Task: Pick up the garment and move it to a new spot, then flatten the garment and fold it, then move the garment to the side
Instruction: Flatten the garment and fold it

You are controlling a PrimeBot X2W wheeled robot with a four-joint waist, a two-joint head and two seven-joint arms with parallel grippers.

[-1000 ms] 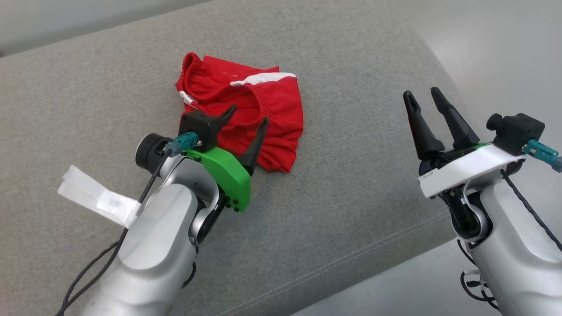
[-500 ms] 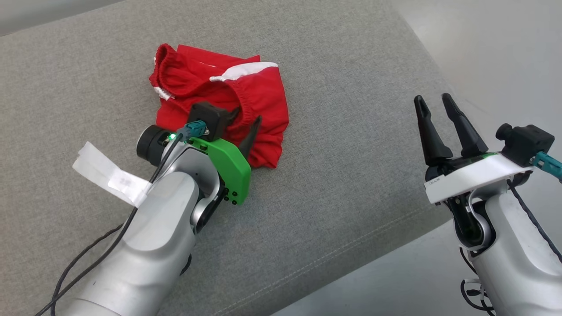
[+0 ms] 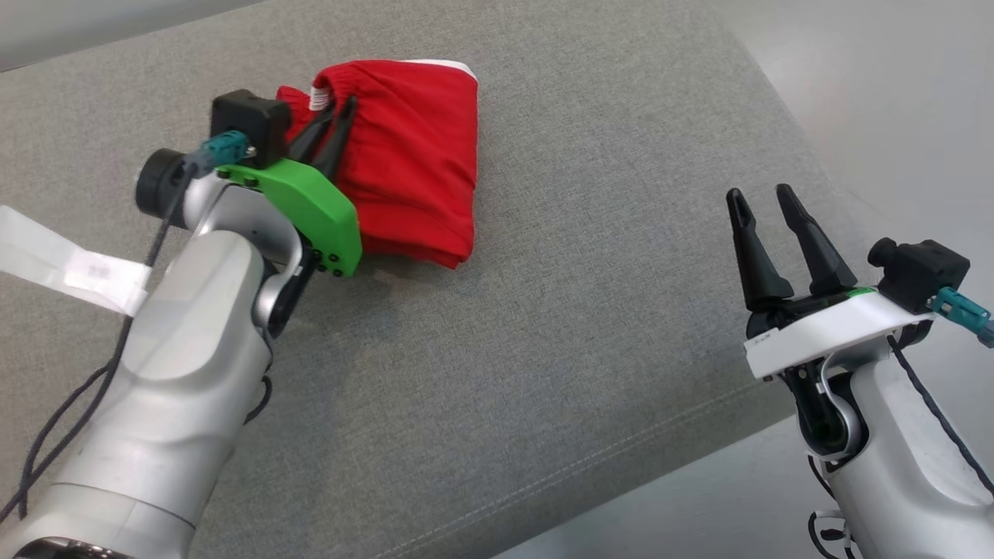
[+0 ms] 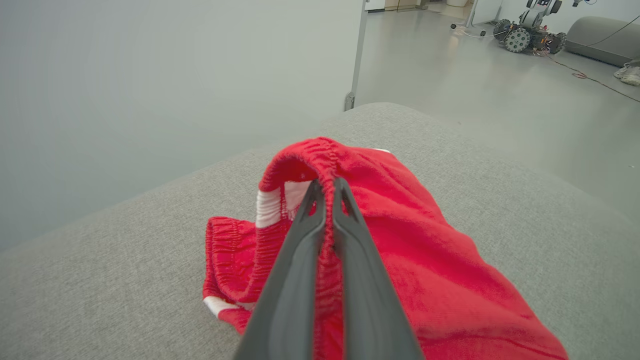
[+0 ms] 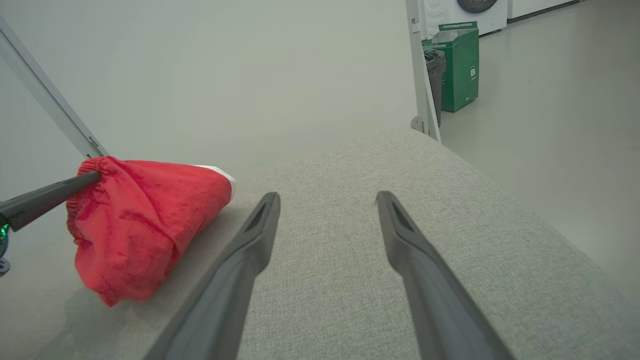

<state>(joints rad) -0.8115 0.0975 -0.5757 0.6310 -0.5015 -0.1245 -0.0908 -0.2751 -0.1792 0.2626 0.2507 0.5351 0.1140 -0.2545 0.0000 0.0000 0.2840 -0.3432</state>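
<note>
The garment (image 3: 419, 163) is a pair of red shorts with white trim, bunched and partly lifted off the grey cushion (image 3: 543, 349). My left gripper (image 3: 339, 106) is shut on its gathered elastic waistband, and the cloth hangs down from the fingertips. In the left wrist view the two dark fingers (image 4: 300, 260) pinch the red waistband (image 4: 325, 165) between them, with the garment (image 4: 425, 260) draping to the right. My right gripper (image 3: 759, 196) stands open over the cushion's right part, well apart from the garment (image 5: 140, 225), nothing between its fingers (image 5: 240, 270).
The cushion's front edge (image 3: 660, 466) runs diagonally at the lower right, with pale floor (image 3: 893, 93) beyond it. A white tag (image 3: 70, 260) hangs off my left arm. A green bin (image 5: 457, 65) and a metal post (image 5: 422, 70) stand behind the cushion; a wheeled robot (image 4: 527, 35) is far off.
My left gripper closed on the garment's waistband and drew it to the left, so the shorts now hang bunched. The right gripper stayed open; the head view shifted slightly.
</note>
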